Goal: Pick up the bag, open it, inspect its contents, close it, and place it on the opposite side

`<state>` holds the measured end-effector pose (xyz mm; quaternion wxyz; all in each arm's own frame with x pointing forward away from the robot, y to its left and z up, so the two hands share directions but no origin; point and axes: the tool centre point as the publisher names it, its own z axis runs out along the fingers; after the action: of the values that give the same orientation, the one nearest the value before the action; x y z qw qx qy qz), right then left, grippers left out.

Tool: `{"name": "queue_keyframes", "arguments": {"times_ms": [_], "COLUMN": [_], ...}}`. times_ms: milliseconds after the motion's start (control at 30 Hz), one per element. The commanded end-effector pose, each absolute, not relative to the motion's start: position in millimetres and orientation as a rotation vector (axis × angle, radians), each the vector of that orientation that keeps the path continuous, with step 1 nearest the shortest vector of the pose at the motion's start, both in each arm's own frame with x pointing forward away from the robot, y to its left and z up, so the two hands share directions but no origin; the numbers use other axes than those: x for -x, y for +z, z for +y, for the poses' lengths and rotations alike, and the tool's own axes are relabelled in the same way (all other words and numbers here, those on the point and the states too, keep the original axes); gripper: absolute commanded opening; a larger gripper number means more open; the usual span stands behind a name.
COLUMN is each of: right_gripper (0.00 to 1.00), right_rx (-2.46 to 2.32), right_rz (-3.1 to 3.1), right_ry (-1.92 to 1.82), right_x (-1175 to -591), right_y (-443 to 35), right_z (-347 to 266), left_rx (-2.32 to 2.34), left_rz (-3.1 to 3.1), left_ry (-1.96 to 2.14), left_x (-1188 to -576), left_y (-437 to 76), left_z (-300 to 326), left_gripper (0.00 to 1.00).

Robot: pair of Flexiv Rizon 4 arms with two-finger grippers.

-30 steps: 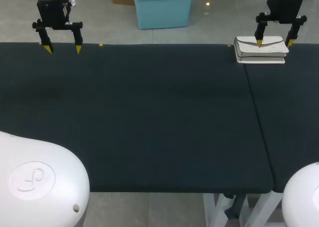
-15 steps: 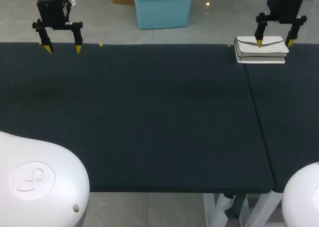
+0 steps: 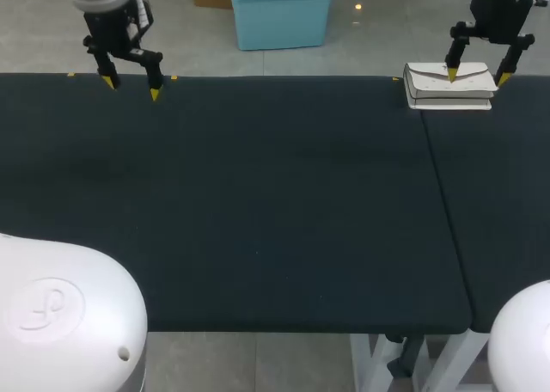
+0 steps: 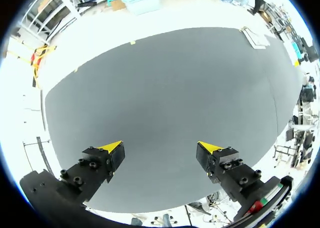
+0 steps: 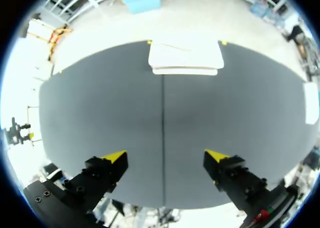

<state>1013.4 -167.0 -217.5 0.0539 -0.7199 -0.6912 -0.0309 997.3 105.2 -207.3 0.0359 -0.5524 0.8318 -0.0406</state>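
Your left gripper [image 3: 131, 88] and right gripper [image 3: 478, 76] are black, with pointed yellow tips [image 4: 112, 146] and dark screws [image 4: 91, 164]. Your arm shells [image 3: 94, 276] are glossy white, and one carries an embossed emblem [image 3: 45, 304].

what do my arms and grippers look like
The left gripper and right gripper are black, each with two slim fingers ending in pointed bright yellow tips. The arms' shells are smooth, rounded and white; the left arm's shell bears a round embossed mark.

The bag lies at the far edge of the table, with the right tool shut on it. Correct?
No: the right tool is open, not on the bag, which lies at the far edge of the table. The right wrist view shows this.
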Motion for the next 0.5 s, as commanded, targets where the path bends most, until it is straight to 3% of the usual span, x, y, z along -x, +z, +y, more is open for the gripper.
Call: {"name": "queue_keyframes", "arguments": {"times_ms": [33, 500], "right_gripper": [1.00, 1.00], "right_rx": [2.112, 2.137], "right_rz": [-1.993, -1.833], "right_ry": [-0.154, -0.247], "right_x": [-1032.2, -1059.3], "right_y": [-228.9, -256.4], "right_z": [-193.2, -230.6], "left_rx": [1.127, 0.562], "left_rz": [2.645, 2.834], "left_ry": [-0.446, -0.817], "left_x": [-978.0, -973.7], "left_y": [-219.3, -250.0], "left_z": [94.9, 75.3], "left_gripper": [1.00, 1.00]}}
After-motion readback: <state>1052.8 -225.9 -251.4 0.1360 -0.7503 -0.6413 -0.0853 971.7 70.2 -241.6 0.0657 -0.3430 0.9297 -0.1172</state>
